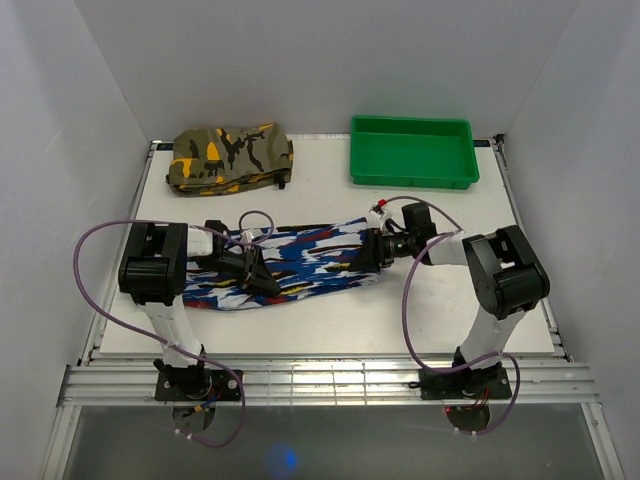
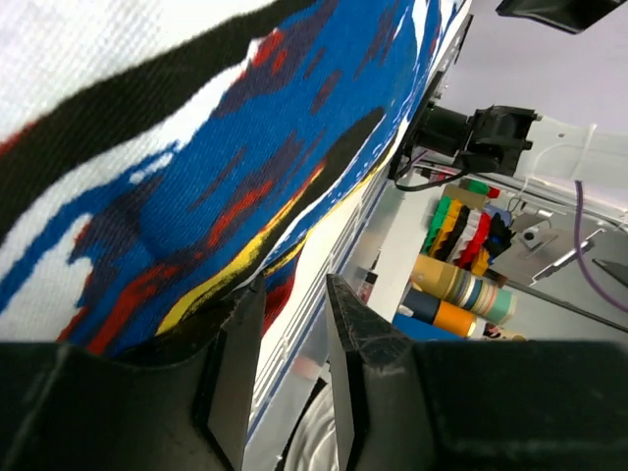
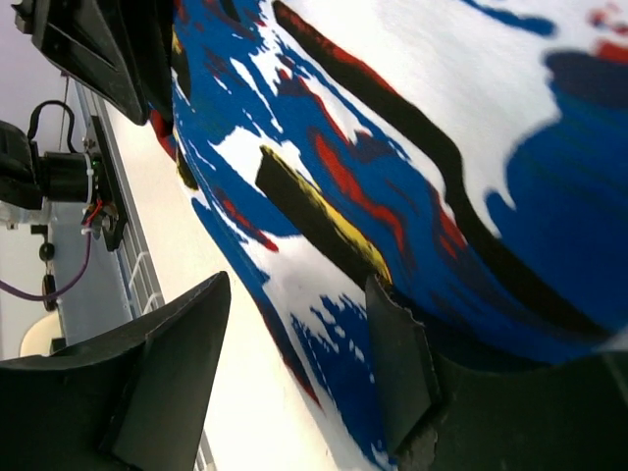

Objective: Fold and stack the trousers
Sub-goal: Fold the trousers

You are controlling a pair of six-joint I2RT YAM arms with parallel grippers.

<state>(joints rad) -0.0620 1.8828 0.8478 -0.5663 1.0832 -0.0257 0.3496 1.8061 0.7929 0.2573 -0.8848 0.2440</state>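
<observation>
Frankly, with the trousers (image 1: 300,262) lying nine-to-three at mid-table, my right gripper (image 3: 299,285) gaped open at three o'clock, my near-closed left gripper (image 2: 289,289) maybe pinching cloth, I couldn't tell, and folding wanted both gripping all layers evenly.

The white table (image 1: 420,310) in front of me carries three items. The trousers (image 1: 310,262) lie stretched crosswise near its centre. A folded camouflage garment (image 1: 230,157) lies at the far left corner. A green tray (image 1: 412,182) sits far right, well apart from both.
</observation>
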